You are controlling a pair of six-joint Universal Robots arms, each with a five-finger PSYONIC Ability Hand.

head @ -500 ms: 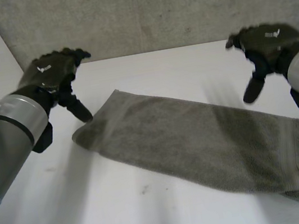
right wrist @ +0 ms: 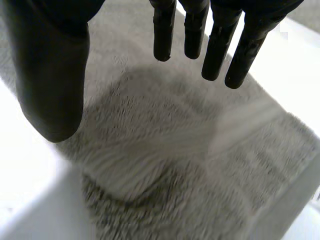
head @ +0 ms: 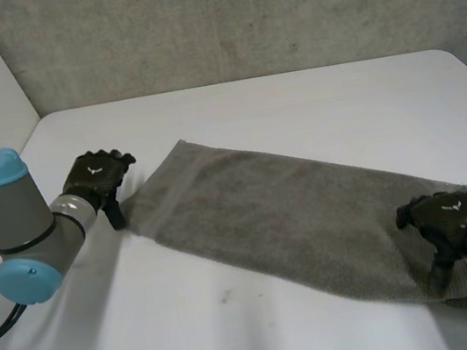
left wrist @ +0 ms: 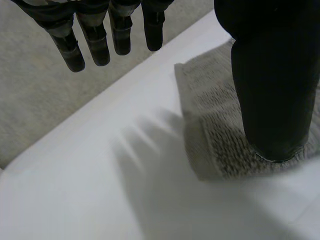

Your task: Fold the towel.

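Two grasps are setting up: left robot hand (head: 96, 174), wide, touching towel (head: 292, 210) left corner; right robot hand (head: 446, 214), wide, hovering over right end; likely pinching both next.

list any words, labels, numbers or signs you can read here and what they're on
No words or numbers can be read.
Left hand: a small white emblem on its back, too small to make out any letters.
Right hand: a like white emblem on its back, also too small to read.
Towel: no print seen.
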